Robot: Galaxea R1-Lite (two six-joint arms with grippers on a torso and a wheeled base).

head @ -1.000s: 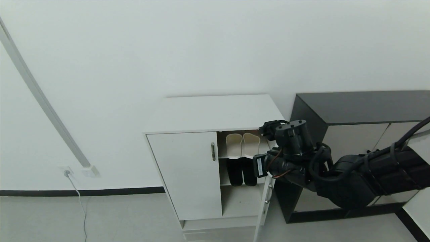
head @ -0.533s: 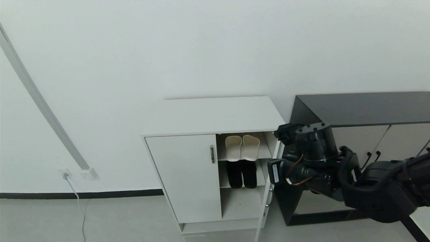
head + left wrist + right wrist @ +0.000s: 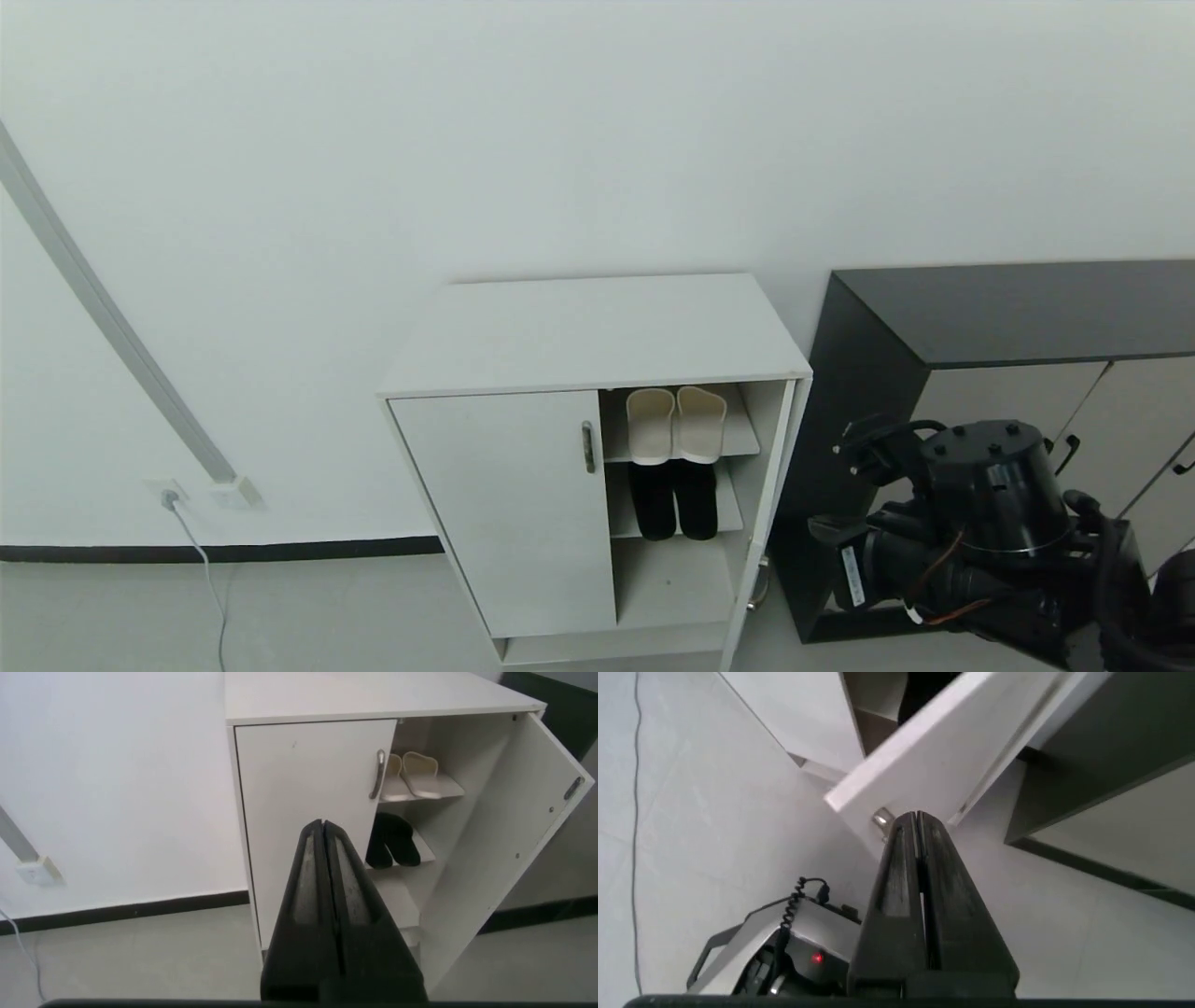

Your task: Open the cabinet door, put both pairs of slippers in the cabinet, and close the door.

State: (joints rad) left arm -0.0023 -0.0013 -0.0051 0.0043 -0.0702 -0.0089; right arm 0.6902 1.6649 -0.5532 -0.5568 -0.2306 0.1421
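Facing the white cabinet point(image 3: 597, 331), we see its right door point(image 3: 764, 523) standing open and its left door point(image 3: 509, 504) shut. The cream slippers point(image 3: 676, 425) lie at the front edge of the top shelf, the black slippers point(image 3: 672, 499) on the shelf below. The left jaws and right jaws are clenched on nothing; the right jaws sit just beside the open door's handle point(image 3: 881, 818).
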